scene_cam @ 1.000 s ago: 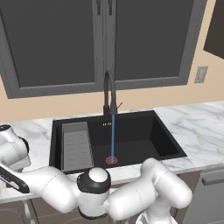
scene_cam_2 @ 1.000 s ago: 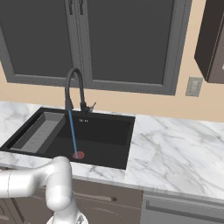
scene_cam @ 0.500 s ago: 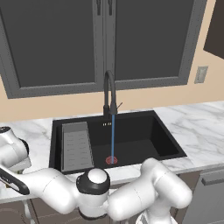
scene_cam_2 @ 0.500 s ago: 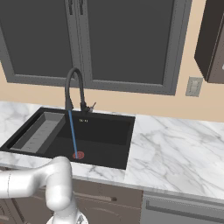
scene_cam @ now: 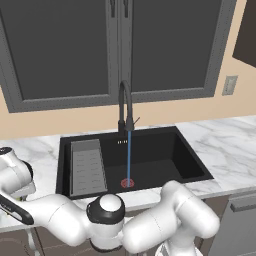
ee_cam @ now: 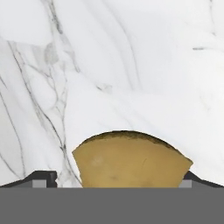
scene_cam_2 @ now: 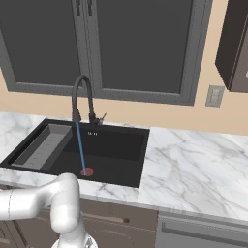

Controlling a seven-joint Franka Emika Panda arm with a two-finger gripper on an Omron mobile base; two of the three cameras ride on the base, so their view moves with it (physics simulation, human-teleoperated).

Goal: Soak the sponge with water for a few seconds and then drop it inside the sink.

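Between the fingertips (ee_cam: 43, 178), sponge (ee_cam: 131, 159) half cut off

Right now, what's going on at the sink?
The faucet is running: a thin stream of water falls onto the drain of the sink. In the hand view the gripper is open, with the sponge between its fingers over marble counter. Whether it rests on the counter is unclear. It hasn't reached the water yet.
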